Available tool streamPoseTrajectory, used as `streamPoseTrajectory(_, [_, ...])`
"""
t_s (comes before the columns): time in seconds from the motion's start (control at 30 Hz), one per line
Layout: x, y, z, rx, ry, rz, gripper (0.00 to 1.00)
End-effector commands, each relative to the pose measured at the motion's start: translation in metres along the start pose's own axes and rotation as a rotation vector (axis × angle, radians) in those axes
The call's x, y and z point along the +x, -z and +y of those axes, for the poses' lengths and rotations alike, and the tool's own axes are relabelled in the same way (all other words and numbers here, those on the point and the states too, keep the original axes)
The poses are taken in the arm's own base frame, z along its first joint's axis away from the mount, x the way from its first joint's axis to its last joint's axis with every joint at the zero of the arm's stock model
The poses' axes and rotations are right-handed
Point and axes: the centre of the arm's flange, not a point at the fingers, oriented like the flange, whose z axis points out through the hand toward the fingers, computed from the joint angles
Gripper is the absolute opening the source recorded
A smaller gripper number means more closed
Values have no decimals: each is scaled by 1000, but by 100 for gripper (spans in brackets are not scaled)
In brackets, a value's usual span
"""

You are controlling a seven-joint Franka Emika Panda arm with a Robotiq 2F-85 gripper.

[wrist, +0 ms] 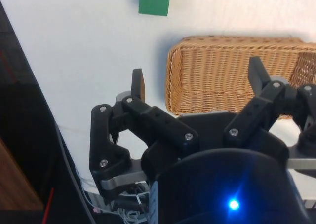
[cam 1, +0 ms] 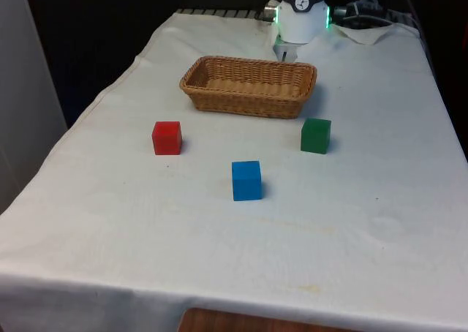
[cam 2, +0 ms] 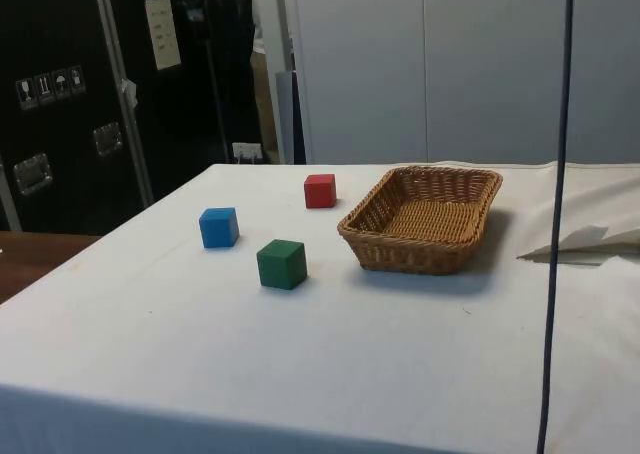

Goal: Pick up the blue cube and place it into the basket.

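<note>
**Reach not yet begun: blue cube to be approached**

Presently the pincer (wrist: 197, 93) is held spread and empty above the basket's (cam 1: 248, 98) far rim. The blue cube (cam 1: 246, 180) lies on the surface (cam 1: 351, 222) well in front of the basket, between the red cube (cam 1: 167, 137) and green cube (cam 1: 315, 135). A straight descent, fingers squared to two opposite faces, is advised, both neighbours being avoided.

White cloth (cam 2: 300, 354) covers the surface. Dark cabinets (cam 2: 60, 104) stand behind in the side view, beside pale wall panels (cam 2: 450, 64).
</note>
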Motion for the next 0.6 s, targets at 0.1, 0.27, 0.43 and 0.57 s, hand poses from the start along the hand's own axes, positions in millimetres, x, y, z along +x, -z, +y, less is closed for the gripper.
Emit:
streamPoseTrajectory(0.1, [8,-4,1,1,11,8,100])
streamPoseTrajectory(0.27, [17,-10,1,-2,29,18,100])
streamPoseTrajectory(0.43, [25,-15,1,-5,49,28,100])
streamPoseTrajectory(0.57, [31,-20,2,-7,65,36,100])
